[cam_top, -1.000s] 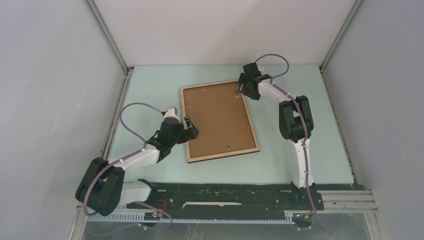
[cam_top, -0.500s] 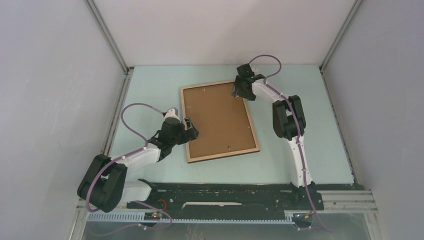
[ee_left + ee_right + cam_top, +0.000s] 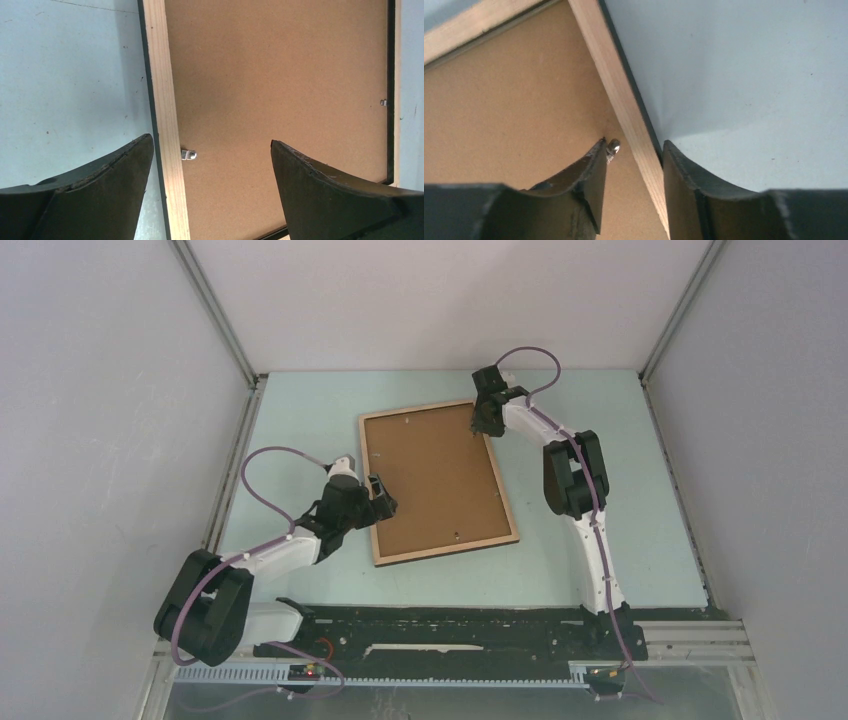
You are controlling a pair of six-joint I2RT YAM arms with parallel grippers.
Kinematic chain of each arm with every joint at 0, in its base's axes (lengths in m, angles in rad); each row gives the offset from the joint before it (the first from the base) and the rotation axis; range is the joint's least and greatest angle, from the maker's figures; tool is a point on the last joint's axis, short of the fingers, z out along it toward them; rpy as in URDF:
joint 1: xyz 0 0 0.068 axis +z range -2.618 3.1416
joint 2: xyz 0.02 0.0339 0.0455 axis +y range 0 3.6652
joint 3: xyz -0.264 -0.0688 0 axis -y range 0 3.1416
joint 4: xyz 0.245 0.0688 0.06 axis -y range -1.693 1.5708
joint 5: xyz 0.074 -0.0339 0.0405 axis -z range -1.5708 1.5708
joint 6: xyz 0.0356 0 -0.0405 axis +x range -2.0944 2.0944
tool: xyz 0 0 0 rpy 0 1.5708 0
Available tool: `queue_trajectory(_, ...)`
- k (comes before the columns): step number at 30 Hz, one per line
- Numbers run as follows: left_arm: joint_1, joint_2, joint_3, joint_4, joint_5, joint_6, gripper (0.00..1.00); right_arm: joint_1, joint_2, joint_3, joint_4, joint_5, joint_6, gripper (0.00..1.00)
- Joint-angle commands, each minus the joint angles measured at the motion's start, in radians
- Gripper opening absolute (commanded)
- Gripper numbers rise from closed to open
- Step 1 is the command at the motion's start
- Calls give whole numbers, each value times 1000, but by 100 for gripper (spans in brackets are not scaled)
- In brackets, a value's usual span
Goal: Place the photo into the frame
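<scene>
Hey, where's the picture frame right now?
Top view: the frame lies back-up on the table, left gripper at its left rail, right gripper straddling its far right corner.

No text, label, brand, number or sign can be read anywhere.

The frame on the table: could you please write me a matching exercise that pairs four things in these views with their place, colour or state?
Things:
1. left pincer
2. right pincer
3. backing board
4. metal clip

Descriptions:
A. brown, lying inside the frame
B. jaws wide, astride the frame's left rail
C. silver, on the board at the left rail's inner edge
D. jaws astride the frame's right rail, near its far corner

Pairs: 1-B, 2-D, 3-A, 4-C
</scene>
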State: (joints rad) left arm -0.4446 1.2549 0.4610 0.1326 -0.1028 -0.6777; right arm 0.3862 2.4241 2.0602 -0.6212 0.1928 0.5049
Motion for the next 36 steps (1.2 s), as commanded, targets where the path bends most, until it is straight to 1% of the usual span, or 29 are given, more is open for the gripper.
queue_trajectory(1, 4, -28, 8, 31, -18, -10, 94, 10, -37, -63, 11, -33, -25, 42)
queue_trajectory(7, 4, -31, 9, 28, -16, -10, 94, 0, -46, -88, 20, -65, -36, 22)
queue_trajectory(9, 4, -32, 7, 27, -18, -10, 94, -4, -48, -91, 26, -77, -40, 18)
queue_trajectory(11, 4, -32, 7, 28, -18, -12, 94, -9, -55, -97, 36, -96, -46, 19)
queue_trajectory(13, 4, -34, 7, 26, -17, -11, 94, -9, -74, -110, 61, -97, -50, 22)
queue_trajectory(16, 4, -31, 8, 26, -14, -12, 94, -7, -107, -122, 89, -71, -56, 45)
queue_trajectory(18, 4, -29, 11, 25, -12, -11, 94, -2, -132, -136, 109, -45, -63, 53)
queue_trajectory(20, 4, -28, 13, 25, -11, -11, 94, 6, -156, -165, 142, -35, -67, 59)
queue_trajectory(22, 4, -27, 13, 23, -10, -11, 94, 10, -157, -171, 149, -38, -74, 63)
queue_trajectory(26, 4, -31, 11, 25, -11, -11, 94, 16, -122, -121, 100, -33, -77, 65)
queue_trajectory(29, 4, -35, 7, 30, -10, -11, 94, 18, -137, -137, 116, -33, -77, 67)
queue_trajectory(31, 4, -36, 7, 30, -9, -11, 94, 19, -137, -135, 125, -35, -74, 70)
queue_trajectory(36, 4, -32, 11, 29, -5, -10, 94, 20, -70, -27, 69, -6, -50, 73)
